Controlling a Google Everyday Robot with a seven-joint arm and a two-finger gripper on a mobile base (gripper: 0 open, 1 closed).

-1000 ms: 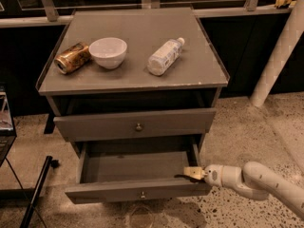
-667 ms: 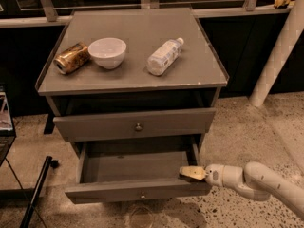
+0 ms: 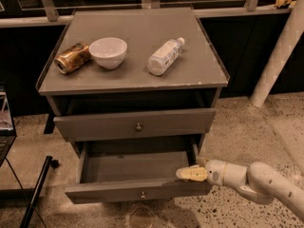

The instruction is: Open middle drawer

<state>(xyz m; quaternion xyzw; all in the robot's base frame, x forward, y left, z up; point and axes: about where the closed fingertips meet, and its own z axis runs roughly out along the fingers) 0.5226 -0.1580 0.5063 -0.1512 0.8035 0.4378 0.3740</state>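
Note:
The middle drawer (image 3: 118, 167) is pulled out, showing its bare grey inside; its front panel with a small round knob (image 3: 142, 194) faces the floor side. My gripper (image 3: 191, 174), cream-tipped on a white arm coming in from the lower right, is at the right end of that drawer's front top edge. The drawer above (image 3: 135, 123) with its own knob is pushed in. Any drawer below is hidden under the open one.
On the cabinet top (image 3: 133, 37) lie a crushed golden can (image 3: 72, 57), a white bowl (image 3: 108, 51) and a clear plastic bottle (image 3: 164, 56) on its side. A white post (image 3: 280, 56) stands at right. A black rod (image 3: 35, 189) leans at lower left on speckled floor.
The gripper has risen and turned slightly at the open drawer's front edge. The drawer stays pulled out about as far as before.

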